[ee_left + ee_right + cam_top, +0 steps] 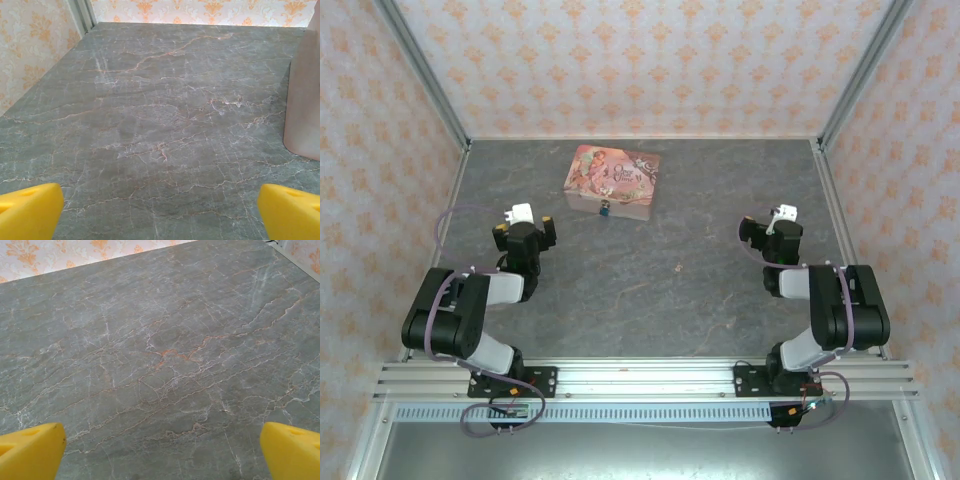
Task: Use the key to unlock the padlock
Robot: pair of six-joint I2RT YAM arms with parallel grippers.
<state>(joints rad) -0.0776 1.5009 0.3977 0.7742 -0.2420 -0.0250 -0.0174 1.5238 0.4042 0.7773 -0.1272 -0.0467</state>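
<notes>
This looks like the opening step, since nothing is held yet. The left gripper [525, 228] and right gripper [770, 232] sit well short of the tin [612, 175], on either side, their yellow fingers [30, 210] wide apart and empty. The padlock [605, 208], a tiny teal-dark body too small to show detail, sits against the tin's near wall. A pale speck on the bench [650, 310], nearer than the tin and to its right, is a mark in the stone [678, 267]. Being thin and flat, the key will likely need a careful low pinch.

Tabletop [650, 300]: grey stone-look, veined, matt. Tin [612, 178]: printed metal, slight sheen. Left end effector fingertips [27, 212]: yellow matt plastic. Walls [640, 60]: patterned paper.
</notes>
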